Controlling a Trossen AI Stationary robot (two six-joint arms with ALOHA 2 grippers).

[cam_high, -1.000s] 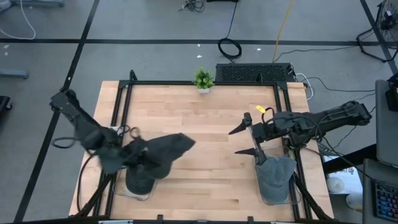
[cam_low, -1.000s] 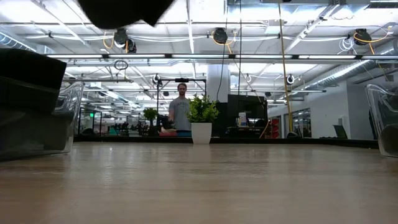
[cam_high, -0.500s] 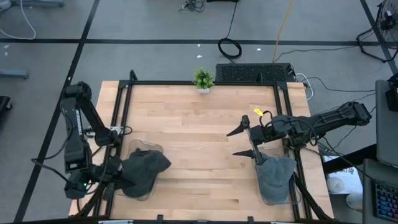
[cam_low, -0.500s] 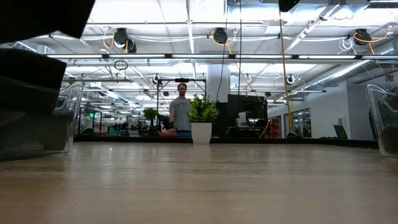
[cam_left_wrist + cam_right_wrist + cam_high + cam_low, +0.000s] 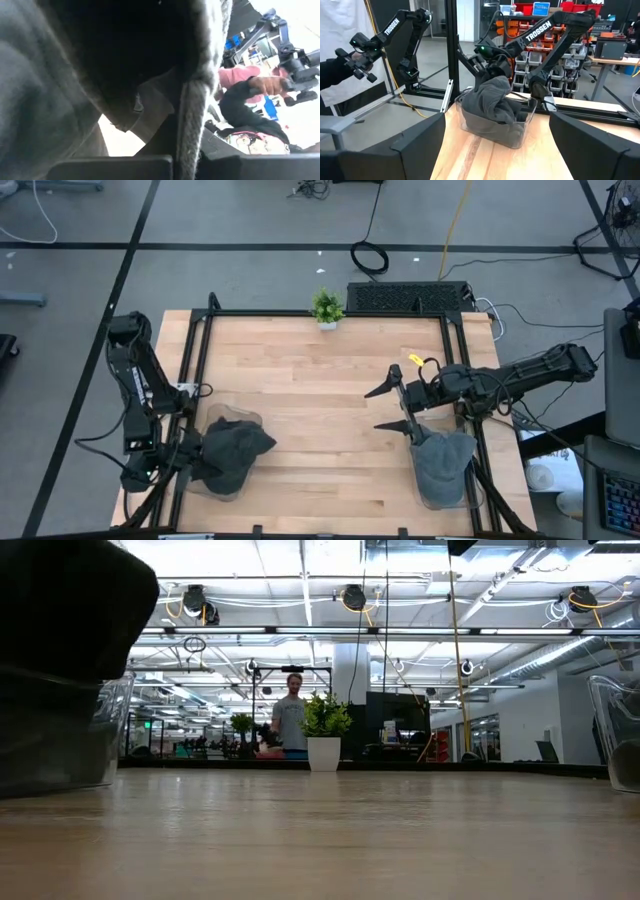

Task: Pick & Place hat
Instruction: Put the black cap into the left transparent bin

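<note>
Looking down from above, you find the dark hat (image 5: 232, 453) bunched in the clear bin (image 5: 247, 420) at the table's (image 5: 300, 380) near-left corner, with the left gripper (image 5: 190, 462) pressed against its outer edge. You cannot tell whether those fingers grip the fabric. The hat lies inward of that gripper, toward the table's middle, so the left arm is plainly nearer. The right gripper (image 5: 385, 408) hovers wide open and empty, just beside a second grey hat (image 5: 443, 463) in its own bin.
</note>
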